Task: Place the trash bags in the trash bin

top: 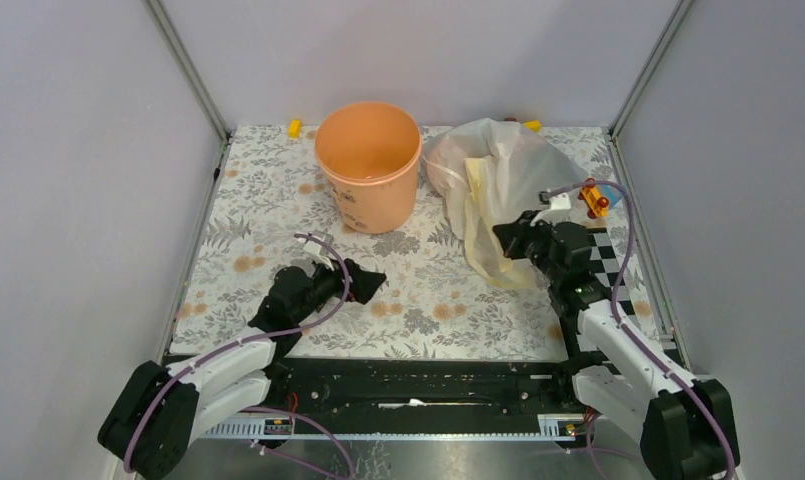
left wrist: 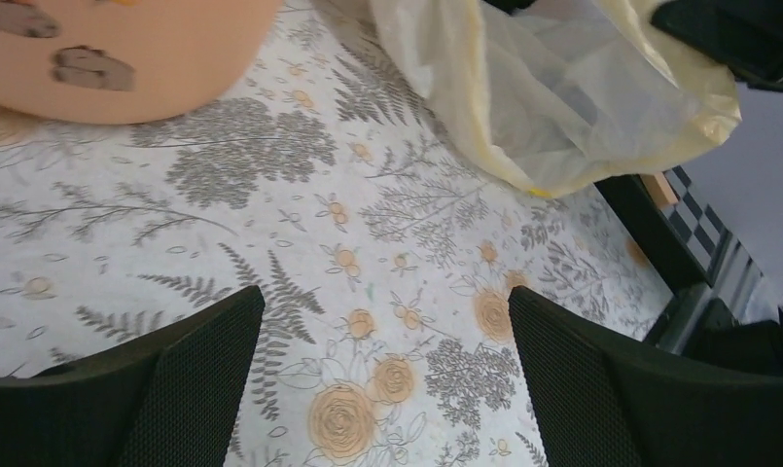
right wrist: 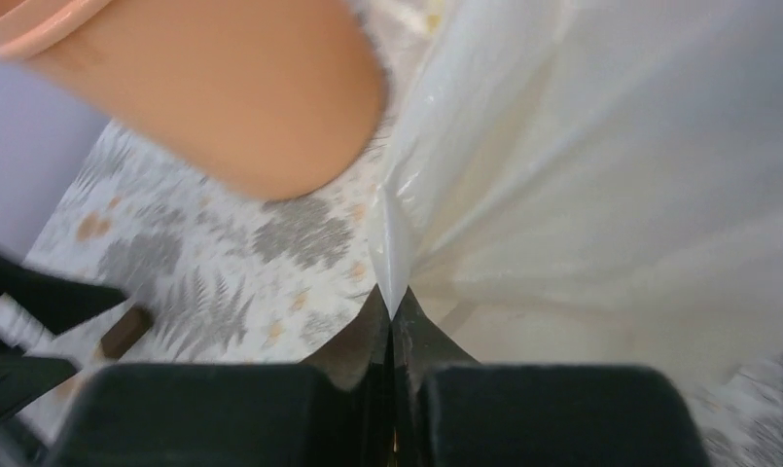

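Heaped trash bags (top: 493,175) far right, a fold pinched by right tool (right wrist: 392,319). trash bin (top: 368,165) stands just left. left tool (left wrist: 384,302) spread over bench (top: 428,300).

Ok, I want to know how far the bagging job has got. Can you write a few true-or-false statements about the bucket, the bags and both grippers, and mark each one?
1. The round peach-orange plastic bucket stands upright with no bag inside. True.
2. The left gripper is holding a bag. False: it is open and empty above the floral tablecloth.
3. The right gripper is shut on a fold of the pile of thin crinkled plastic bags. True.
4. In the top view the bags lie left of the bucket. False: they lie on its right.
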### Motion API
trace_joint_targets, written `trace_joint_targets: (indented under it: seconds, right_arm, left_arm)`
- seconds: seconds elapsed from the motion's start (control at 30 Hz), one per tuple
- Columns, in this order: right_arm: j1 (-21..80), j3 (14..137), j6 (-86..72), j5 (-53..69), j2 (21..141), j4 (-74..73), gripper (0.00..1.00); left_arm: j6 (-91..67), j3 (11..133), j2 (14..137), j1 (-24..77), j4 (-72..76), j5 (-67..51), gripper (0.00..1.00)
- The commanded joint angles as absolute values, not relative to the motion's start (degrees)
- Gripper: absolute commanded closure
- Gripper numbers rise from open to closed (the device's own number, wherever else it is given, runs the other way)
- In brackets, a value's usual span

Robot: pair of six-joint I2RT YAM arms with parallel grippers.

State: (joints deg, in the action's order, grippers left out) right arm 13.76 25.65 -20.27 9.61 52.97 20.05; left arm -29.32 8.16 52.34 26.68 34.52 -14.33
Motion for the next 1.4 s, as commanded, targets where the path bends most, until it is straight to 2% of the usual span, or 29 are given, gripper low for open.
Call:
trace_joint_targets:
  seconds: [0.0,0.27,0.5,0.73,1.07,1.2,1.37]
  right_arm:
    - [23.7,31.7,-15.5,16.4,55.8,22.1,1.00]
    - [38.9,35.9,-17.6,14.6,49.8,13.0,1.00]
    - [39.3,30.3,-29.0,19.8,36.5,3.8,1.00]
    - [39.3,34.2,-33.5,21.3,28.6,-8.9,1.00]
    - [39.3,42.3,-34.0,18.5,30.7,-20.2,1.00]
    - [39.3,45.1,-34.0,18.1,32.8,-22.0,1.00]
    - [39.3,46.0,-34.1,18.1,33.3,-22.0,1.00]
  left_arm:
    - [-25.8,11.4,54.7,30.6,41.0,-13.2,0.03]
    - [-24.8,13.0,58.0,33.5,41.8,-11.9,0.05]
    - [-22.4,15.2,60.6,37.2,40.2,-7.8,0.13]
    - [-20.8,17.7,66.0,39.5,40.5,-5.1,0.04]
    - [-12.1,12.2,57.8,48.7,49.7,8.5,0.01]
    - [-7.5,11.9,61.2,52.0,56.9,13.1,0.01]
    - [1.2,19.0,70.7,56.8,59.3,21.7,0.01]
